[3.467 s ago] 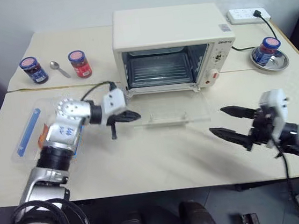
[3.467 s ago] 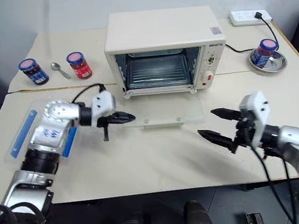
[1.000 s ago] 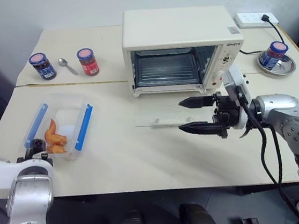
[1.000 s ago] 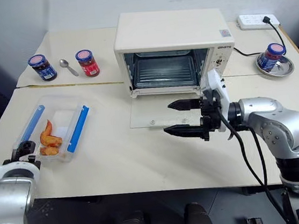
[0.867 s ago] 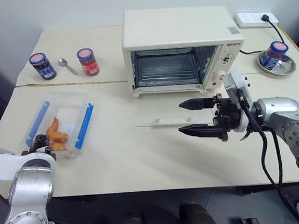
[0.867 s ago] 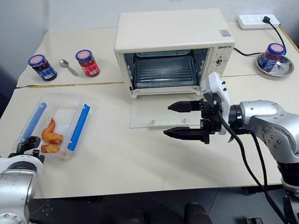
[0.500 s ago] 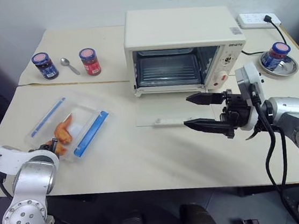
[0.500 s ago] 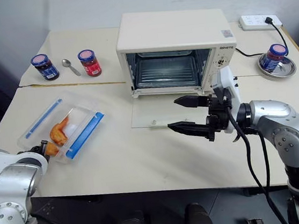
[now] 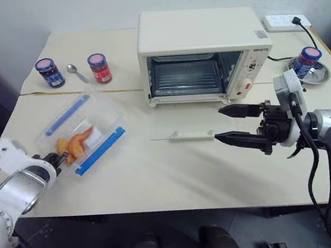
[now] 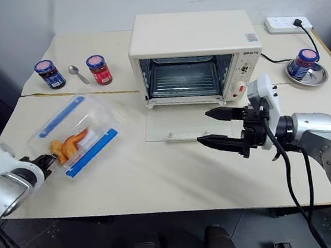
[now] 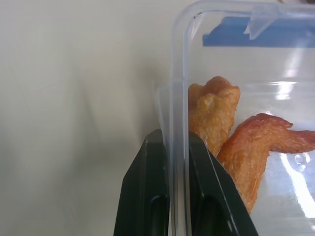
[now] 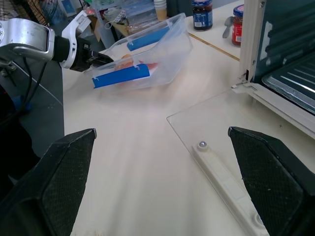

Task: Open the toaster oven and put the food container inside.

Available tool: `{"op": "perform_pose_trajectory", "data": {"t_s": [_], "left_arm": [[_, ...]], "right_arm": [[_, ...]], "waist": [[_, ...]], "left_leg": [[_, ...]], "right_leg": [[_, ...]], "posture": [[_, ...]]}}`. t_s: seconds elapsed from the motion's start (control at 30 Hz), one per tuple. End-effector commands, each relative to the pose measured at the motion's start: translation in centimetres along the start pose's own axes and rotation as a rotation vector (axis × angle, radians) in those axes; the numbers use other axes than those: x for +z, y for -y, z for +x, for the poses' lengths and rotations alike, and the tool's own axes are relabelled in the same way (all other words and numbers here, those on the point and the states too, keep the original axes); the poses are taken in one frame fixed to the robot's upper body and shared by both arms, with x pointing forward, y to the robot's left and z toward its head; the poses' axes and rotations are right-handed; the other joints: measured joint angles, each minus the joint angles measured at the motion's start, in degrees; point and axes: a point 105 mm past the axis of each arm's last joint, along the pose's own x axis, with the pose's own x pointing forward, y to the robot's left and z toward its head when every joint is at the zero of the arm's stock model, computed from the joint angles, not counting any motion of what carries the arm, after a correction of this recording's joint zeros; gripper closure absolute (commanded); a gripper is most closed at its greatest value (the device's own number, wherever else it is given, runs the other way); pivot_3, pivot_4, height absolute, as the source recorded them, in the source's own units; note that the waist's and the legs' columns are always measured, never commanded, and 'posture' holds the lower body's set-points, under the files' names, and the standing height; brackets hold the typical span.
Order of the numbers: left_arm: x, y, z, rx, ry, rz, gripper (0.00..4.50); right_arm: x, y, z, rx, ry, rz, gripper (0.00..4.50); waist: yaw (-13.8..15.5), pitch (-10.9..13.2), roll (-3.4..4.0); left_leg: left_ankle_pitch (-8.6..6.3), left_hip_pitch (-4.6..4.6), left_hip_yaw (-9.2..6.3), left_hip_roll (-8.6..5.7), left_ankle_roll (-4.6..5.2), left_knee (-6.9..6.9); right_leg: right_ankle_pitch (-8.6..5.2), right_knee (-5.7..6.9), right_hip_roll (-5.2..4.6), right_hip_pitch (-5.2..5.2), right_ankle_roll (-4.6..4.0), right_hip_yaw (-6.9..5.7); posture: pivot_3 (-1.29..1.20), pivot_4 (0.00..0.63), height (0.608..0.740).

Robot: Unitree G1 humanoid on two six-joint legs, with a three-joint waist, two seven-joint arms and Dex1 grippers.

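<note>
The cream-white toaster oven (image 9: pixel 203 36) stands at the back of the table with its glass door (image 9: pixel 183 122) dropped flat and its cavity open. The clear food container (image 9: pixel 83 133), with blue side clips and orange fried pieces inside, is tilted up at the front left. My left gripper (image 9: pixel 54 159) is shut on its near rim. In the left wrist view the black fingers (image 11: pixel 147 196) pinch that clear wall (image 11: pixel 178 98). My right gripper (image 9: pixel 219 124) hangs open just right of the door's white handle (image 9: pixel 189 135), holding nothing.
A blue-labelled jar (image 9: pixel 48 72), a spoon (image 9: pixel 76 73) and a red-labelled jar (image 9: pixel 99 68) sit at the back left. A power strip (image 9: pixel 285 21) and a metal dish (image 9: pixel 310 67) holding another jar are at the back right.
My left gripper has shut on the container's near rim and swung and tipped the box up. The right gripper has drifted to the right, still open.
</note>
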Motion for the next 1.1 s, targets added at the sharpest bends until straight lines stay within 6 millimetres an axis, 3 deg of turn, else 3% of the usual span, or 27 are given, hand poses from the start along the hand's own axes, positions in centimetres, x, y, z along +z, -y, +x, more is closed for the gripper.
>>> {"op": "perform_pose_trajectory", "data": {"t_s": [0.03, 0.23, 0.33, 0.57, 0.87, 1.1], "left_arm": [[1.0, 3.6, -0.4, -0.201, -0.028, 0.165, 4.46], [2.4, 8.6, -0.1, -0.402, -0.052, 0.304, 4.46], [2.0, 11.7, 0.9, -0.466, -0.085, 0.363, 4.46], [1.2, 17.1, 3.6, -0.512, -0.134, 0.433, 4.46], [0.8, 21.8, 5.7, -0.513, -0.153, 0.503, 4.46], [0.1, 22.6, 6.4, -0.518, -0.167, 0.526, 2.42]], "right_arm": [[0.7, -0.1, -1.0, -0.048, 0.010, -0.052, 0.00], [0.0, -0.5, -1.6, -0.098, 0.005, -0.051, 0.00], [-0.1, -0.7, -1.8, -0.124, 0.007, -0.055, 0.00], [0.1, -0.9, -3.2, -0.205, 0.022, -0.055, 0.00], [-0.5, -1.3, -4.1, -0.287, 0.041, -0.048, 0.00], [-0.6, -1.2, -4.3, -0.316, 0.048, -0.049, 0.00]], "waist": [[0.0, 0.0, 0.00], [-0.1, 0.0, 0.00], [0.0, 0.0, -0.02], [0.1, 0.0, -0.07], [0.2, 0.1, -0.13], [0.1, 0.1, -0.13]], "left_leg": [[0.00, -0.01, 0.03, -0.02, 0.00, -0.04], [0.03, -0.04, 0.24, -0.01, -0.05, -0.16], [0.05, -0.03, 0.31, 0.00, -0.07, -0.17], [0.12, -0.07, 0.61, -0.02, -0.09, -0.16], [0.18, -0.10, 0.68, -0.04, -0.07, -0.13], [0.19, -0.06, 0.73, -0.03, -0.08, -0.14]], "right_leg": [[0.00, 0.01, 0.00, -0.04, 0.00, 0.00], [0.00, 0.02, 0.07, -0.14, 0.01, 0.02], [0.01, 0.03, 0.08, -0.18, 0.03, 0.06], [0.04, 0.05, 0.08, -0.17, 0.09, 0.03], [0.09, -0.01, 0.08, -0.18, 0.17, 0.04], [0.09, 0.02, 0.09, -0.18, 0.18, 0.07]], "posture": [[0.00, 0.150, 0.740], [0.00, 0.150, 0.740], [0.00, 0.150, 0.740], [0.00, 0.150, 0.740], [0.00, 0.150, 0.740], [0.00, 0.150, 0.740]]}}
